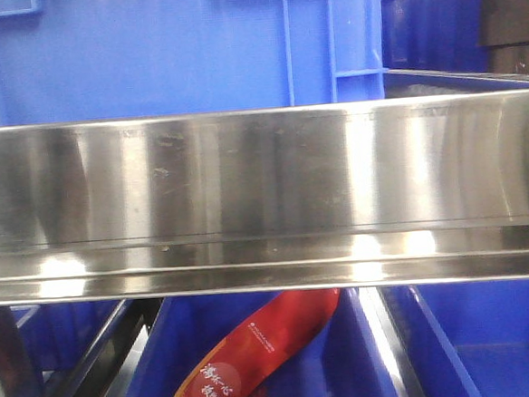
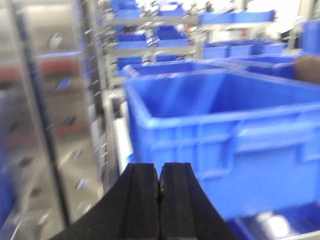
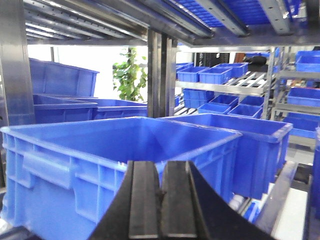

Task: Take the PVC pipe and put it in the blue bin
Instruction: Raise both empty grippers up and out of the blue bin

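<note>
Front camera is mostly one shiny steel rail (image 1: 264, 198) running straight across, sitting just under a blue bin (image 1: 172, 50). Well below that bin, under the rail, a red packet (image 1: 258, 362) with white lettering lies in a lower bin (image 1: 179, 341).

The left gripper (image 2: 160, 172) has its black fingers (image 2: 142, 200) pressed flat together with nothing between them. It's up close to the near wall of a big blue bin (image 2: 225, 150), level with the wall and below the rim. Left of the bin there's a steel panel (image 2: 45, 125), and behind the bin are racks (image 2: 150, 35) with more blue bins. That whole view is pretty blurry.

The right gripper (image 3: 161, 170) is the same deal, fingers (image 3: 144, 200) closed on each other and holding nothing. It points at the corner of a blue bin (image 3: 100, 150). A second bin (image 3: 250, 145) sits just behind that one to the right, a steel post (image 3: 160, 75) stands behind it, and there's a green plant (image 3: 130, 75) farther back.

As for the pipe, I can't tell where it is. None of the three views shows it.
</note>
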Controlling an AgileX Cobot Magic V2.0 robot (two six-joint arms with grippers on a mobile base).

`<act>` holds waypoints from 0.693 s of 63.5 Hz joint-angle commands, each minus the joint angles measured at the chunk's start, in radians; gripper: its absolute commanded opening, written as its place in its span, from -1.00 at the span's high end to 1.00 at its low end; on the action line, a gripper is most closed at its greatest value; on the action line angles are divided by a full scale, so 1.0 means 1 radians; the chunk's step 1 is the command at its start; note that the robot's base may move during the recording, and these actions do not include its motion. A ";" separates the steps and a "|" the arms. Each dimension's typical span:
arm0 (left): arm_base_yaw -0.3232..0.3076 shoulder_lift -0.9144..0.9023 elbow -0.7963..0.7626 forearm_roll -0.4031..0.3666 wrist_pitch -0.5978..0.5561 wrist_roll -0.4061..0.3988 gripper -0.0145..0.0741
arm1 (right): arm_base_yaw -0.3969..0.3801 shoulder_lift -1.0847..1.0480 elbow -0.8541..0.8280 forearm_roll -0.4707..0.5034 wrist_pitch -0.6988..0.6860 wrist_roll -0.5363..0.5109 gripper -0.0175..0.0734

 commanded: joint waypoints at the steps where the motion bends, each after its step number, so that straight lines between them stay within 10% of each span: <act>1: 0.034 -0.042 0.027 -0.006 0.011 -0.010 0.92 | -0.002 -0.036 0.040 -0.002 -0.028 0.002 0.95; 44: 0.138 -0.207 0.103 -0.097 0.214 -0.010 0.92 | -0.002 -0.116 0.211 0.009 -0.099 0.002 0.95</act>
